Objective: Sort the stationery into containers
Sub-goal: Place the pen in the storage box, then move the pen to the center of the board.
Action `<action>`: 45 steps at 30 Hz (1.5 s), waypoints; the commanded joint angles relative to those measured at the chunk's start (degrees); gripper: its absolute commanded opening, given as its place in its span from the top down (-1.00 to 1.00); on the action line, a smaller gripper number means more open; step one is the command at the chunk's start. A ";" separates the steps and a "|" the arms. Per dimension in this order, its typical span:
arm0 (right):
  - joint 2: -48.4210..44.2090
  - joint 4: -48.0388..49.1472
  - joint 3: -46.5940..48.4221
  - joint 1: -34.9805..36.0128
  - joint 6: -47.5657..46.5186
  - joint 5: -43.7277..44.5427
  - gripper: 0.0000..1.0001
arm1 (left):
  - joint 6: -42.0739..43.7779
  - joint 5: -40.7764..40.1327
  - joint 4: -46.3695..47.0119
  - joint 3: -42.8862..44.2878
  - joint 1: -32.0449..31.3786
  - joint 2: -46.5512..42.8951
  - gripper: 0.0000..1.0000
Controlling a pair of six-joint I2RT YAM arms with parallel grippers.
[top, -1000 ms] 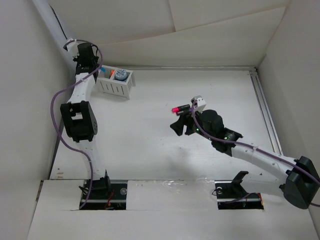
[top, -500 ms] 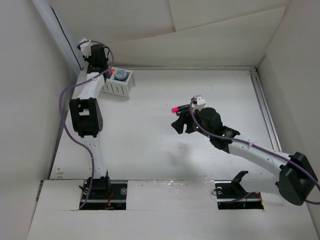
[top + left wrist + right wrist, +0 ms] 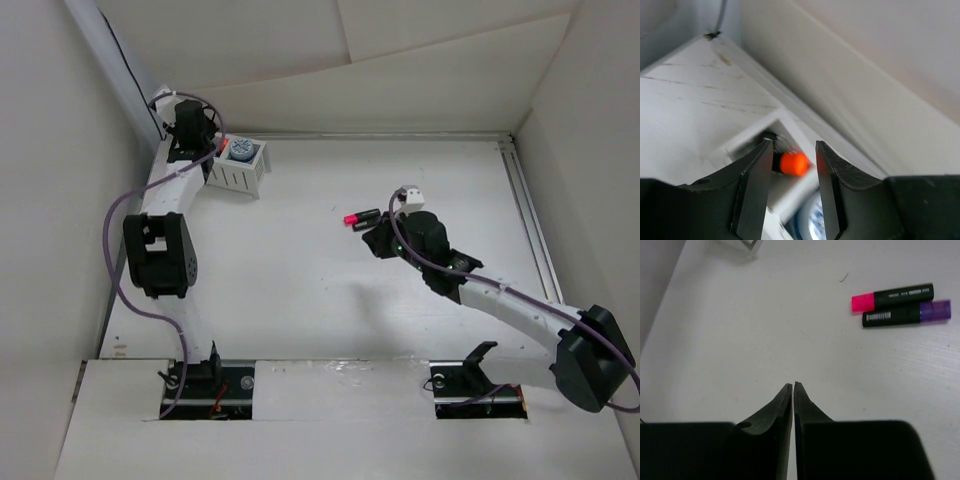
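Observation:
The white slatted basket (image 3: 243,177) stands at the table's back left corner. My left gripper (image 3: 207,150) hangs over its left compartment, jaws open. Between them, lower down, an orange-ended marker (image 3: 793,163) lies in the basket (image 3: 790,117), untouched by either finger. A grey-blue cylinder (image 3: 240,151) fills the right compartment and shows blurred in the left wrist view (image 3: 812,225). Mid-table, a pink-ended marker (image 3: 892,297) and a purple-ended marker (image 3: 907,314) lie side by side (image 3: 360,217). My right gripper (image 3: 792,385) is shut and empty, just short of them (image 3: 378,240).
White walls close in the table on the left, back and right, and the basket sits close to the back wall. A metal rail (image 3: 530,220) runs along the right edge. Both arm bases stand at the near edge.
My left gripper has opened over the basket, leaving the orange-ended marker inside. My right gripper has shut on nothing and shifted slightly right; the two markers have not moved.

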 commanded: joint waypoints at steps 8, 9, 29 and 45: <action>8.52 -1.18 6.36 -5.29 6.14 12.00 0.35 | -11.07 12.54 25.24 -34.06 -14.01 -30.51 0.28; 9.76 -1.71 7.34 -6.08 6.14 12.00 0.19 | -11.07 12.54 26.13 -39.40 -15.77 -32.18 0.28; 38.68 -8.39 26.67 -15.85 5.52 15.78 0.04 | -6.42 25.63 29.74 -70.48 -27.83 -57.33 0.24; 43.44 -13.05 31.96 -15.85 6.05 14.64 0.47 | -5.10 30.03 26.93 -71.09 -28.35 -62.95 0.21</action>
